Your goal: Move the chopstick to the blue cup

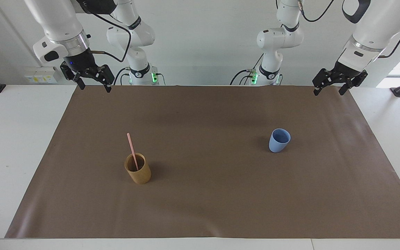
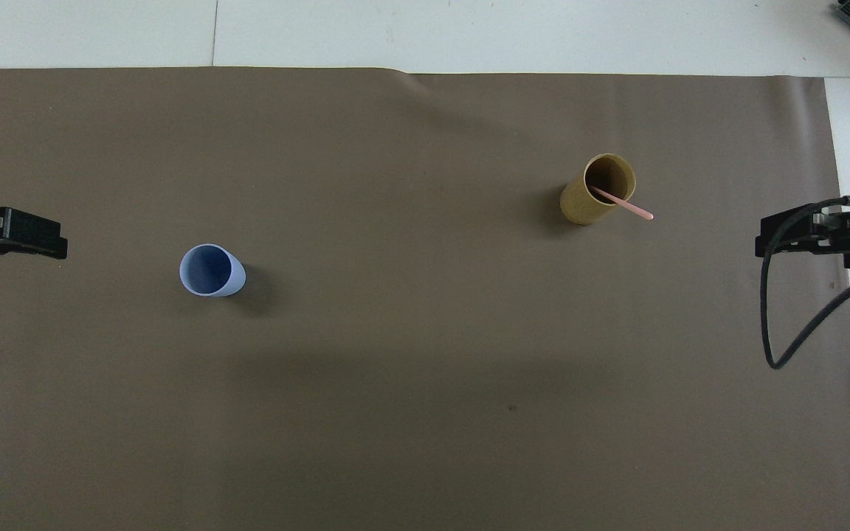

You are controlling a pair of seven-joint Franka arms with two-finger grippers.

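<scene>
A pale pink chopstick (image 1: 132,150) stands in a tan-brown cylindrical holder (image 1: 138,169) toward the right arm's end of the table. Its top leans toward the robots. It also shows in the overhead view (image 2: 630,207), in the holder (image 2: 587,203). The light-blue cup (image 1: 279,140) stands upright and empty toward the left arm's end, a little nearer to the robots than the holder; it also shows in the overhead view (image 2: 211,271). My right gripper (image 1: 94,86) is open and raised over the right arm's end of the mat. My left gripper (image 1: 329,92) is open, raised over the left arm's end of the mat.
A brown mat (image 1: 207,201) covers most of the white table (image 1: 16,146). A black cable (image 2: 786,324) hangs in a loop from the right arm. Both arms wait at the table's ends.
</scene>
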